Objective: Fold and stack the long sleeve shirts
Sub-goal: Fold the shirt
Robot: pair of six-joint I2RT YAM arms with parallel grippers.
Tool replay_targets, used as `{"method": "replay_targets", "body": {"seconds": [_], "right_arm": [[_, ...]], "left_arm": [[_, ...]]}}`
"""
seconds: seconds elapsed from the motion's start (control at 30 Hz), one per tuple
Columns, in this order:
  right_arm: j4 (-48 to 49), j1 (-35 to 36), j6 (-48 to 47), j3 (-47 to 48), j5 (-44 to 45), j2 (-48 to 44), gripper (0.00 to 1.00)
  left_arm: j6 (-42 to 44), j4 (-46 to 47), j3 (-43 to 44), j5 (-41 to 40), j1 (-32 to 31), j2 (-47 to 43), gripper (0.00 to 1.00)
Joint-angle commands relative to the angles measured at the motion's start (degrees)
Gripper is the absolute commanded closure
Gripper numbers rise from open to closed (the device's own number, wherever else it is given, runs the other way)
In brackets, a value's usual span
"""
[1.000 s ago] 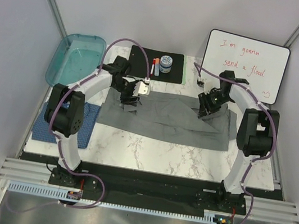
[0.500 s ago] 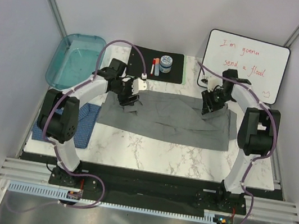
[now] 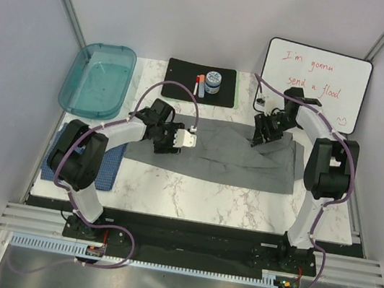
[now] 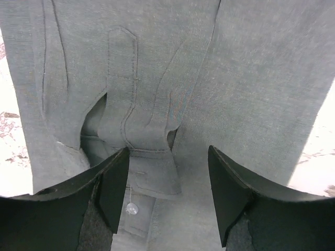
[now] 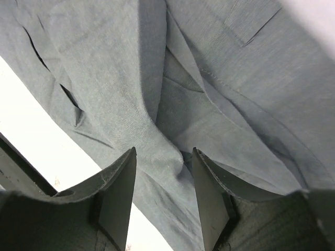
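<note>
The marble tabletop [image 3: 198, 196] carries both shirts. The grey shirt [image 3: 233, 158] lies spread out flat across its middle, long side running left to right, with some loose creases. The blue shirt [image 3: 110, 167] lies at the near left edge, partly under the left arm and right beside the grey one.

Both look like thin woven cloth, so I judge them light, soft and limp. A lifted part will likely sag and drag the rest across the smooth stone, and a single flat layer is hard to pinch. The best grips are where the cloth is doubled or stitched: cuff, collar, hem or a raised fold.

Only the top view shows the whole layout and the blue shirt, but it is too coarse to read the jaws. The wrist views settle that. The left hand [image 4: 167, 157] is spread open low over the grey cloth, gripping nothing. The right hand [image 5: 163, 157] is also open, with a raised ridge of grey fabric between its fingers but not pinched.

The left wrist view alone shows the stitched cuff [image 4: 149, 172] between the fingers and a small clear button [image 4: 131, 209].
</note>
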Motion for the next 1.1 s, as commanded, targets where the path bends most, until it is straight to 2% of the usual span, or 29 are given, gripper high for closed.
{"method": "replay_targets", "body": {"seconds": [0.0, 0.1, 0.13, 0.2, 0.23, 0.27, 0.3, 0.33, 0.43, 0.47, 0.63, 0.77, 0.93, 0.97, 1.03, 1.07], "right_arm": [[0.10, 0.84, 0.35, -1.57, -1.75, 2.15, 0.46], [0.10, 1.02, -0.27, -1.40, -2.36, 3.30, 0.48], [0.19, 1.28, -0.36, -1.22, -2.62, 3.99, 0.50], [0.54, 1.46, -0.36, -0.69, -2.54, 4.61, 0.62], [0.71, 1.46, -0.18, 0.01, -2.28, 5.40, 0.69], [0.80, 1.55, 0.08, 0.45, -1.84, 5.67, 0.88], [0.80, 1.46, 0.26, 1.24, -0.88, 5.84, 0.99], [0.89, 1.46, 0.34, 1.42, -0.43, 5.93, 1.00], [0.98, 1.46, 0.35, 1.86, 1.24, 5.58, 1.00], [1.07, 1.37, 0.26, 1.86, 1.94, 5.41, 1.00], [1.68, 0.67, -0.71, 1.24, 6.07, 4.62, 1.00], [2.12, -0.65, -0.97, 1.07, 6.87, 4.26, 1.00], [2.65, -0.39, -0.36, 1.51, 6.78, 5.40, 1.00], [2.74, -0.21, -0.18, 1.51, 6.78, 5.41, 0.97], [2.39, -0.21, -0.18, 1.51, 7.13, 5.49, 0.83], [1.69, -0.12, -0.36, 1.51, 7.31, 5.23, 0.68]], "left_arm": [[5.18, 9.35, -2.21, -8.50, -1.17, -1.97, 0.33], [5.19, 10.94, -1.25, -9.91, -1.26, -1.36, 0.39], [5.18, 10.94, -0.81, -10.00, -1.26, -1.09, 0.44], [5.27, 10.77, 0.50, -10.26, -1.43, -0.83, 0.54], [5.62, 10.33, 0.94, -10.27, -1.52, -0.83, 0.66], [5.80, 10.33, 1.30, -10.61, -1.69, -1.00, 0.71], [5.89, 10.41, 2.26, -10.88, -2.13, -1.09, 0.76], [6.41, 9.89, 2.79, -10.79, -2.31, -1.61, 0.86], [8.86, 7.69, 4.55, -11.06, -3.01, -3.63, 0.97], [9.57, 7.08, 4.99, -11.32, -3.19, -4.16, 0.98], [13.70, 4.97, 4.47, -12.28, -3.63, -7.85, 0.98], [16.08, 4.96, -0.18, -12.55, -3.89, -10.58, 0.98], [18.98, 7.85, -6.86, -14.74, -3.89, -9.09, 0.98], [19.24, 8.39, -8.96, -15.18, -3.89, -8.57, 0.96], [19.16, 8.39, -10.21, -16.15, -3.80, -6.72, 0.81], [19.16, 8.30, -11.43, -16.85, -3.89, -6.02, 0.74]]}}
